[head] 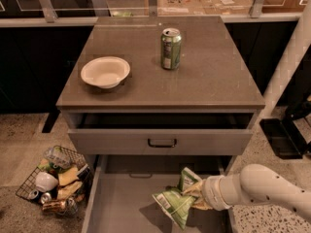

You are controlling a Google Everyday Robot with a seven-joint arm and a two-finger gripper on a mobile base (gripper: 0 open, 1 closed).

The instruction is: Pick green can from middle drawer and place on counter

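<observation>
The green can is a crumpled green-and-white foil snack bag (pixel 176 204) with a white label patch. My gripper (pixel 193 196) comes in from the right on a white arm and is shut on the bag's right side. It holds the bag just above the floor of the middle drawer (pixel 121 208), the wide grey drawer pulled open at the bottom. The counter (pixel 209 76) is the grey-brown slab top of the cabinet above.
An upright green soda can (pixel 170 48) and a white bowl (pixel 105 72) stand on the counter. The upper drawer (pixel 162 141) with a black handle is slightly open. A wire basket of trash (pixel 52 179) sits on the floor at left.
</observation>
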